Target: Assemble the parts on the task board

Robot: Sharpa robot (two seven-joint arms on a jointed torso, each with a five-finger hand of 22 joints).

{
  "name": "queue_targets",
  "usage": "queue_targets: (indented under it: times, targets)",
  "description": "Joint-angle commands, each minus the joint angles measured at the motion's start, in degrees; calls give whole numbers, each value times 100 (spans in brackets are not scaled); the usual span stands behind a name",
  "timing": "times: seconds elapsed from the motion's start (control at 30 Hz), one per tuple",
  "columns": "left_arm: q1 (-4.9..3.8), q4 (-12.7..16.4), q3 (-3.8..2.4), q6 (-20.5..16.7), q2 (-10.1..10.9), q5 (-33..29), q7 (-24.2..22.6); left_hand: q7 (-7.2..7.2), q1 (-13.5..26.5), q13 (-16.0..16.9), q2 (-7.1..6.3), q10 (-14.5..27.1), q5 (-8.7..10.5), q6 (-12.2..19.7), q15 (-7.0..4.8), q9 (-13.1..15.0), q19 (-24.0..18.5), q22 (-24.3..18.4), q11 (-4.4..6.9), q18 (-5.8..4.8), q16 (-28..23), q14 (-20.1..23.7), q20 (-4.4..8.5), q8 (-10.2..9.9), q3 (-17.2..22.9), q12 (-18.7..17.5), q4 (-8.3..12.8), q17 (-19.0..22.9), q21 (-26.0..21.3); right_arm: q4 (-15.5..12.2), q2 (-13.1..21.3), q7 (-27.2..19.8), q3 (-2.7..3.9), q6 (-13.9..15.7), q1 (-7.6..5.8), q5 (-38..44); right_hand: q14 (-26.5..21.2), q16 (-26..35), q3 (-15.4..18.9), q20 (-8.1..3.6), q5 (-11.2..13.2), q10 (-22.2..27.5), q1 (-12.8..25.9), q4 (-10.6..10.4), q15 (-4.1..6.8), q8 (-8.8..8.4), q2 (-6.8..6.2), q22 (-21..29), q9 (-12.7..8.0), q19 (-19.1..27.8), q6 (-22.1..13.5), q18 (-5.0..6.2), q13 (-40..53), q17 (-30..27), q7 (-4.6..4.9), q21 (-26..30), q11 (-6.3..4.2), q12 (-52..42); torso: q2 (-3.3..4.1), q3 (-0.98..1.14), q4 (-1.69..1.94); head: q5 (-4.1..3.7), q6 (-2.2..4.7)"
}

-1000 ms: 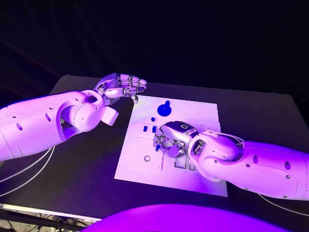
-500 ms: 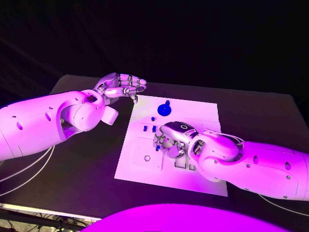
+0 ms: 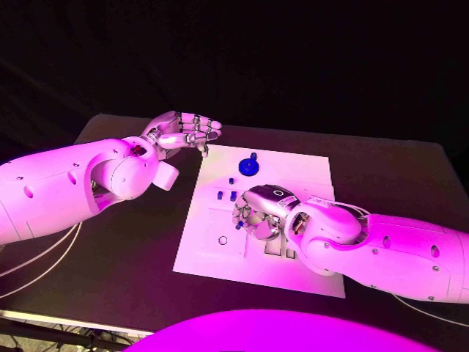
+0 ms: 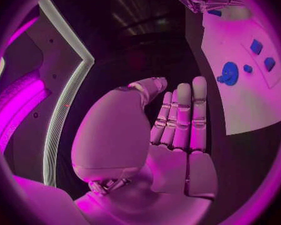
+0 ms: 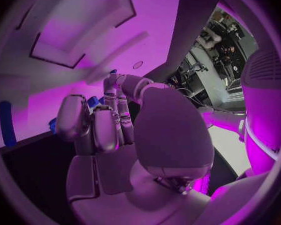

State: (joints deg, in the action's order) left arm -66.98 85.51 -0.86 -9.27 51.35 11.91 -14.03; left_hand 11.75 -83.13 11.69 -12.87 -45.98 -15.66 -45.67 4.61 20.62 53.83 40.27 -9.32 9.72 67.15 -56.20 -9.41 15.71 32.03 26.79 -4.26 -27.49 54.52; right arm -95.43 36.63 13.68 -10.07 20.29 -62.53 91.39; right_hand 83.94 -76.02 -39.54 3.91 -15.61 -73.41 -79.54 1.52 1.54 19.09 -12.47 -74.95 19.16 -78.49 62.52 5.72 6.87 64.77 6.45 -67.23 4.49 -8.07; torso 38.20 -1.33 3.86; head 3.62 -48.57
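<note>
On the board [image 3: 298, 172], mid-table, the right hand [image 3: 261, 214] bends low over small blue parts [image 3: 226, 196]; I cannot tell whether it pinches one. Beyond the board's far-left corner, the left hand [image 3: 184, 132] hangs curled, holding nothing. A round blue part [image 3: 248, 166] lies apart, so much assembly seems left.

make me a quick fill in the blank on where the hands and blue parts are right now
1. The right hand is over the white ____.
2. The left hand hangs beyond the task board, over the ____ table.
3. The round blue part lies near the board's ____ edge.

Missing words: task board; black; far
</note>
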Motion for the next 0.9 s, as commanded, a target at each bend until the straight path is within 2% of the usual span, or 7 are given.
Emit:
queue_targets:
  times: [0.03,0.3,0.6,0.9]
  targets:
    - [-3,8,-5,95,-13,22,-11,120,14,8,43,53,-19,48,-10,9,-30,3,-2,91,40,42,-5,34,-15,14,30,10,-5,8,-19,57,-4,-145,6,138,147,13,-47,-3,-36,-236,37,-1,41,15,9,-227,2,23,13,-45,8,-5,35,30,-191,-27,2,1,3,-4,3]
    - [-3,8,-5,112,-11,31,4,123,21,8,45,78,-20,64,-7,11,-33,2,-4,91,43,46,-8,47,-21,31,27,14,-6,19,-50,70,-9,-151,6,169,146,15,-53,-1,-36,-232,43,5,39,10,13,-227,4,28,7,-44,8,-10,37,36,-189,-17,2,-1,1,-2,13]
    - [-3,13,-5,137,-10,44,26,123,21,8,45,78,-20,64,-7,11,-33,2,-4,91,43,46,-8,47,-21,31,27,14,-6,56,-102,89,-30,-298,12,156,146,8,-25,13,-24,-195,112,21,22,-18,-6,-227,15,51,-38,-39,8,-9,61,60,-168,40,2,-1,4,-13,23]
    - [-3,19,-5,165,-3,53,54,123,21,8,45,78,-20,64,-7,11,-33,2,-4,91,43,46,-8,47,-21,31,27,14,-6,94,-128,90,-49,-360,18,83,137,-10,187,107,-16,71,338,-19,-80,-224,-39,-184,0,115,-389,-24,-14,-27,175,190,-55,262,1,-2,3,-11,19]
